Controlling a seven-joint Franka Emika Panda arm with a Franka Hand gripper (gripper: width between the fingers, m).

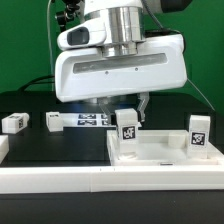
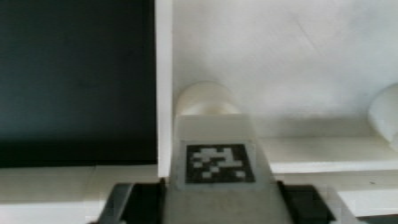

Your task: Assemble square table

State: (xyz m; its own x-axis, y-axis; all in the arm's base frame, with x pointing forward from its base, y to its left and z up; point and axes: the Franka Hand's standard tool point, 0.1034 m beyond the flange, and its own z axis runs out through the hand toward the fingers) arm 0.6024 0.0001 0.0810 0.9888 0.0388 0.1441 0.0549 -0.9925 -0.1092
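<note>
Exterior view: the large white square plastic slab with raised rim (image 1: 165, 157) lay at the lower right of the frame on the black table (image 1: 60, 145). Two small white tagged legs stood upright on the slab. One, the centre leg (image 1: 128, 128), stood toward the exterior view's left side of the slab. The other, the right leg (image 1: 199, 135), stood near the frame's right edge, well apart from the first. The two-finger gripper (image 1: 126, 110) hung from the bulky white wrist housing (image 1: 120, 65) at upper centre, directly over the centre leg, with a dark finger showing on either side of the leg's top. Two more small white tagged legs lay on the black table at the left edge: the far-left leg (image 1: 13, 122) and the inner-left leg (image 1: 52, 121). The marker board (image 1: 90, 120) lay flat between the inner-left leg and the slab. A long white border rail (image 1: 60, 182) ran along the bottom. Wrist view: the centre leg, tag facing the camera, sat between the two dark fingers (image 2: 135, 205). The pads were clamped on the leg.
</note>
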